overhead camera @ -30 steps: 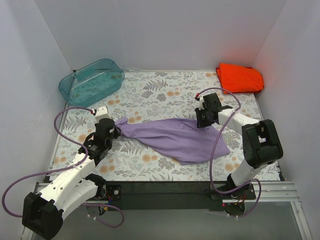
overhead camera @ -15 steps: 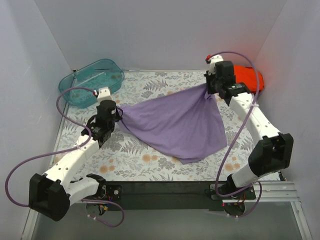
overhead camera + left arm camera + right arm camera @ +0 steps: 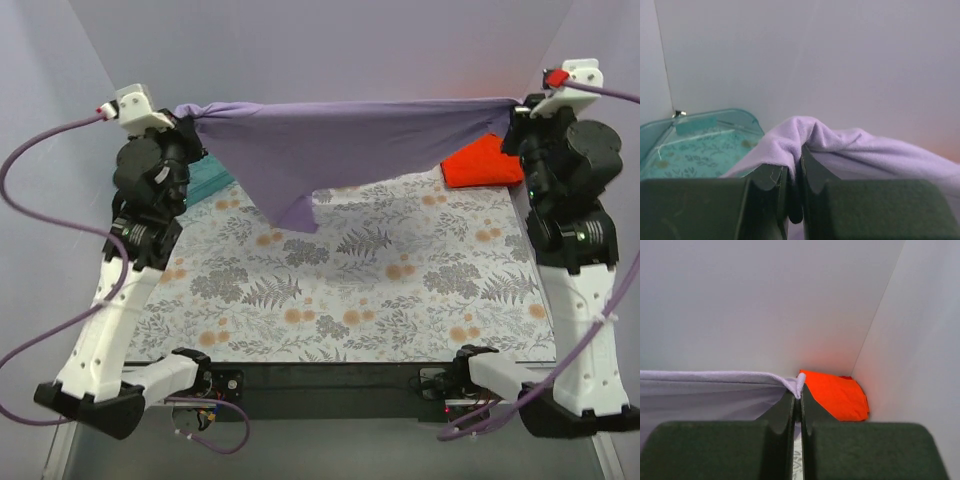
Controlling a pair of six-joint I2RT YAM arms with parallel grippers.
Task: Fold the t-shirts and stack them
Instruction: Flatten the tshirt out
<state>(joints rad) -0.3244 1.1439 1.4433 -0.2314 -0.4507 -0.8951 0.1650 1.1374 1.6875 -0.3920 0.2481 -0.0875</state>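
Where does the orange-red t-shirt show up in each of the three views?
Top external: the orange-red t-shirt lies at the far right corner of the table, partly behind the lifted lavender t-shirt.
Left wrist: not in it.
Right wrist: right of centre, just past the lavender edge.
Shared landmark: the lavender t-shirt, which shows in all three views.

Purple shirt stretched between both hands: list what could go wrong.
The left hand and right hand each pinch only a small edge of the purple shirt; it could slip free.
It hangs unevenly, one tail drooping, so it may land creased.
Its ends are near the teal tub and orange shirt; it could drape over them.
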